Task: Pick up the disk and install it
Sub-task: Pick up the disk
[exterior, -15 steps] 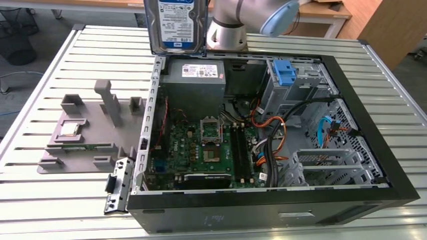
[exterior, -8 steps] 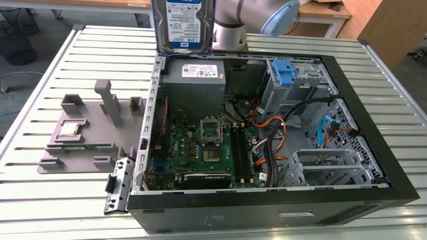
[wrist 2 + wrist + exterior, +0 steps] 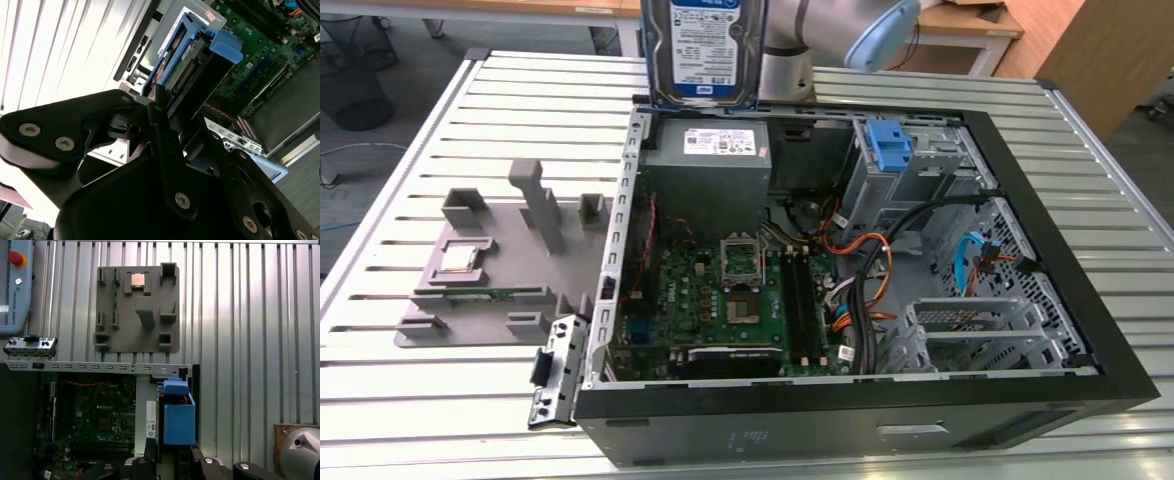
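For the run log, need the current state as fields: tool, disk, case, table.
tool: shut on the disk
disk: upright, in the air over the case's far edge in the exterior view, label facing that camera
case: open, on its side, motherboard exposed
bay: blue bracket seated inside
table: slatted metal; grey fixture plate at the exterior view's left of the case
install: not yet done

Robot arm (image 3: 834,40) poised over the computer case's (image 3: 1067,260) far edge, its gripper (image 3: 159,107) jaws clamped on the upright disk (image 3: 707,45).

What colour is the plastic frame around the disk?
Blue; the frame on the disk shows best in the first wrist view.
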Tool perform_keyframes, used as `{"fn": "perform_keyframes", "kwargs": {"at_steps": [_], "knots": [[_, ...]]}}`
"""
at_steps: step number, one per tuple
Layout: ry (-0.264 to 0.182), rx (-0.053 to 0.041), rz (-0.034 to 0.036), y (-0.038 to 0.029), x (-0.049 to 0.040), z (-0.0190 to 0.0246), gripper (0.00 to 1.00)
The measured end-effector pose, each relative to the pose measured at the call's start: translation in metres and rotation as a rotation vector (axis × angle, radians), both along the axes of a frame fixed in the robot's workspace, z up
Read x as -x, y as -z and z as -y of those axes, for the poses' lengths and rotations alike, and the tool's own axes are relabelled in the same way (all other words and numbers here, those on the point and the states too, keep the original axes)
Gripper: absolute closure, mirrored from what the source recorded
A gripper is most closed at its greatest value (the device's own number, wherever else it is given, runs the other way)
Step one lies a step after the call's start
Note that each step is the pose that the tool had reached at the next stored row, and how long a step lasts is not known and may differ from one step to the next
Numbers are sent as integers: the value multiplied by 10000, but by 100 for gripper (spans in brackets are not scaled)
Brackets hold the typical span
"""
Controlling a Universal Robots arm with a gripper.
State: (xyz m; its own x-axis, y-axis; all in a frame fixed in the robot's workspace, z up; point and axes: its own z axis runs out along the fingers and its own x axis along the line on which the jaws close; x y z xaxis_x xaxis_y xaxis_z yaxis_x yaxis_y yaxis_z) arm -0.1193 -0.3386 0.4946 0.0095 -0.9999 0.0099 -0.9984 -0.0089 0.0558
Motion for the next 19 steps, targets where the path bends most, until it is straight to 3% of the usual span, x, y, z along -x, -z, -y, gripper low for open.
{"fn": "perform_keyframes", "kwargs": {"at_steps": [19], "knots": [[0, 0, -1, 19, -422, -22, 65]]}}
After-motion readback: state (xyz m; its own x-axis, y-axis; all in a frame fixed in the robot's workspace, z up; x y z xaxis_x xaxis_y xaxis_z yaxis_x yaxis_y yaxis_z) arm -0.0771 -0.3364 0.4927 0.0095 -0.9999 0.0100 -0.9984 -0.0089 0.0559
